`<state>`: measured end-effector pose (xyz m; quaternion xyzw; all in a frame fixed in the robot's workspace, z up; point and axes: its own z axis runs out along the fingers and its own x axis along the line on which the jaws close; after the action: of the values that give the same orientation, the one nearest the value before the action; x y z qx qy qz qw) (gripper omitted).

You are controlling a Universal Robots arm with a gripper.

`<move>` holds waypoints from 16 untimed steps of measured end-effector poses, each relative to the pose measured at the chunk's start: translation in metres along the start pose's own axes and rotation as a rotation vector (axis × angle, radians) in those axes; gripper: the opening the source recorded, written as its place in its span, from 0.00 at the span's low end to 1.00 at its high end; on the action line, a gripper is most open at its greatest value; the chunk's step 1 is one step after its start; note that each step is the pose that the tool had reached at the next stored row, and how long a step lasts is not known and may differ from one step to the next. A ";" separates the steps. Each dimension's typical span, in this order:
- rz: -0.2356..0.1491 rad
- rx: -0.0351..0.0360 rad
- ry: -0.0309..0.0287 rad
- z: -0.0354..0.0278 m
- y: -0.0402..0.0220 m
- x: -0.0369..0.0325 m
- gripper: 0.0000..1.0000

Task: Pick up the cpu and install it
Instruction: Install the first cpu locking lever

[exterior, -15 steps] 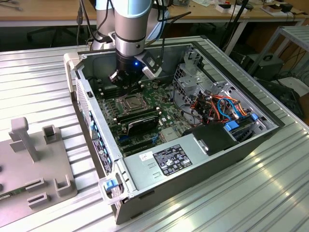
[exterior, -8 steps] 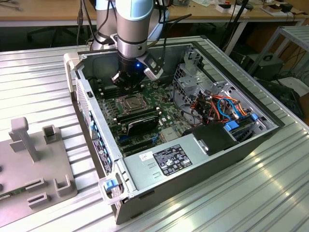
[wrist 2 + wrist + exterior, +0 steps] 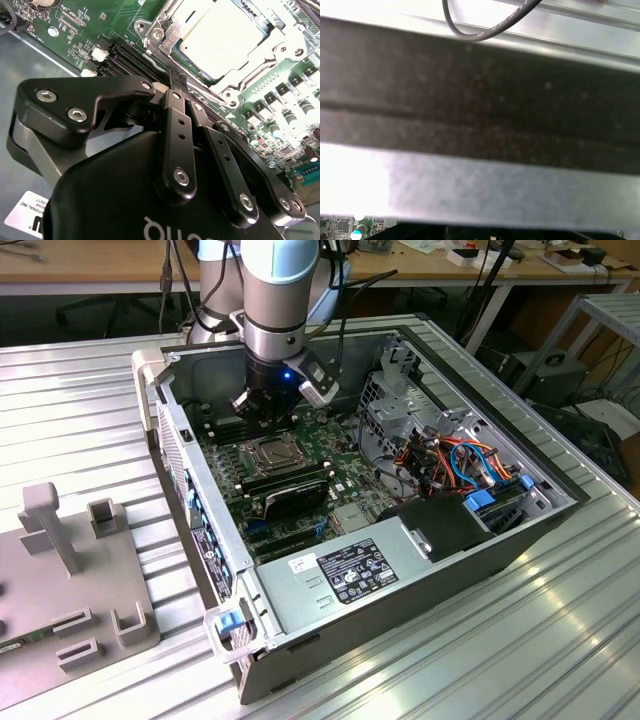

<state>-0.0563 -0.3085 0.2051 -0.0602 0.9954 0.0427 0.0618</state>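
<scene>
Because the square silver-lidded cpu [image 3: 222,42] already lies in its steel-framed socket [image 3: 160,27] on the green motherboard [image 3: 345,475], the work looks close to finished: the chip sits flat inside the frame, with nothing gripping it. The black two-fingered tool [image 3: 178,77] hangs just beside the socket in the second wrist view, its slim fingers [image 3: 175,115] pressed together with no part pinched between them, and its tips poised near the socket's edge and the neighbouring black memory slots [image 3: 122,52]. Whether the tips touch the board I cannot tell.

Seen from the exterior view, the tool [image 3: 272,412] stands upright under the pale blue and silver arm [image 3: 282,290], reaching down into the far part of the open grey metal computer case [image 3: 480,550], which lies on its side so the board faces up and can be reached from above. The cpu [image 3: 270,451] sits directly in front of the tool there. A grey power supply box [image 3: 350,575] fills the near end of the case, and bundled orange and blue cables [image 3: 470,465] keep to the exterior view's right, away from the socket. The case rests on a ribbed aluminium worktop [image 3: 520,640], with a grey plastic parts fixture [image 3: 70,570] at the exterior view's left.
</scene>
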 end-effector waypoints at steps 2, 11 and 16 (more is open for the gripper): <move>0.000 0.0000 -0.0001 0.0009 -0.0002 -0.0009 0.11; 0.001 0.0002 0.0001 0.0025 -0.0006 -0.0031 0.11; 0.001 0.0001 0.0010 0.0031 -0.0011 -0.0068 0.11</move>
<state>-0.0491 -0.3085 0.2028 -0.0598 0.9954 0.0426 0.0613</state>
